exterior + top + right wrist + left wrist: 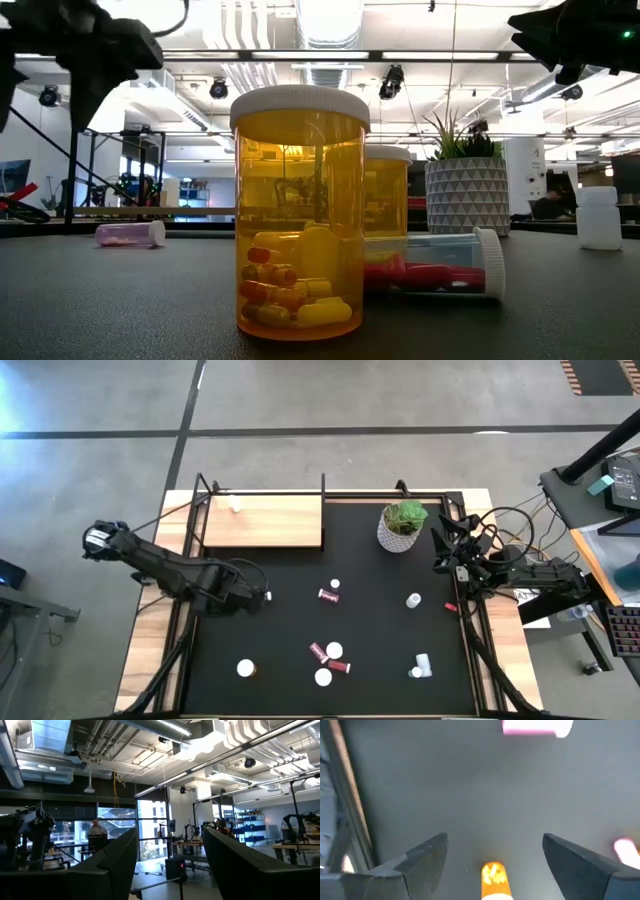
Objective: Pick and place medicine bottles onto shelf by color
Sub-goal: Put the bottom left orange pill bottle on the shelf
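From above, my left gripper [262, 596] hung over the left part of the black tabletop [380, 570], its jaws spread wide and empty, while my right gripper [440, 540] waited by the potted plant [402, 526], also wide and holding nothing. The medicine bottles [329, 596] lay scattered across the mat, some upright, some toppled, and the shelf [265, 521] stood at the far left with one small bottle already on it. At table height, the nearest amber bottle [300, 215] stood upright with a white cap; I judged it a light, stiff plastic shell with loose capsules inside, smooth enough to slip, so I would have squeezed it across the middle of the body, below the cap. Behind it a clear bottle [440, 263] lay on its side and could roll. Through my left wrist, an orange bottle [495, 879] sat between my open fingers [422, 862], not touched. My right wrist showed only the room beyond its parted fingers [115, 860].
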Robot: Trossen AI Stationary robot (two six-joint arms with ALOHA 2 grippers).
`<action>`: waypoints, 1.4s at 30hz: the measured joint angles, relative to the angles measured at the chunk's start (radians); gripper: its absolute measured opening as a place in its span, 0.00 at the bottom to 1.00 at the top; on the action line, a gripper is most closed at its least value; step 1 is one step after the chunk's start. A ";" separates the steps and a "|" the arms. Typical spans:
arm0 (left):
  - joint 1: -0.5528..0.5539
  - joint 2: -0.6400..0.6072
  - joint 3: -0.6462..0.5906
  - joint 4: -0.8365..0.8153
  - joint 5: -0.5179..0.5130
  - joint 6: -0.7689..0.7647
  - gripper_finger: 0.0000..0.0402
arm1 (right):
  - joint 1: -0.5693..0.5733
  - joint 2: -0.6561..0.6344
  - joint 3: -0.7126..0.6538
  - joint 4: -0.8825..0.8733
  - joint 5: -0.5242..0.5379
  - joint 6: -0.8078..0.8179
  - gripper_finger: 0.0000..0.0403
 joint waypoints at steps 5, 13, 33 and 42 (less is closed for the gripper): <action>-0.053 0.022 -0.086 0.215 0.053 0.065 0.77 | 0.000 0.000 0.000 0.000 0.000 0.000 0.53; -0.150 0.147 -0.072 0.272 0.073 0.154 0.77 | 0.000 0.000 0.000 -0.010 0.000 0.000 0.53; -0.256 0.193 -0.057 0.369 0.114 0.170 0.98 | 0.000 0.000 0.000 -0.015 0.000 0.000 0.53; -0.296 0.193 -0.057 0.439 0.116 0.136 0.97 | 0.000 0.000 0.000 -0.015 0.000 0.000 0.53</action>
